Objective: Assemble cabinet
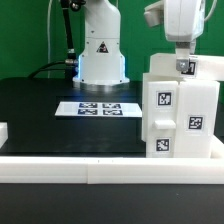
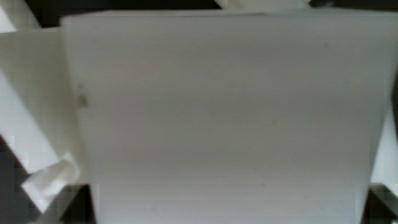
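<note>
The cabinet [image 1: 180, 108] is a large white box with black-and-white tags on its front. It stands on the black table at the exterior view's right, just behind the white rail. My gripper [image 1: 184, 66] holds a separate long white block at its top, and a grey fingertip shows against the block's side. In the wrist view a flat white face of the held block fills most of the picture, and the fingers show at the bottom corners. The jaws are closed on the block.
The marker board [image 1: 100, 107] lies flat mid-table. The arm's white base [image 1: 101, 55] stands behind it. A long low white rail [image 1: 90, 165] edges the table's front. A small white part [image 1: 3, 132] shows at the left edge.
</note>
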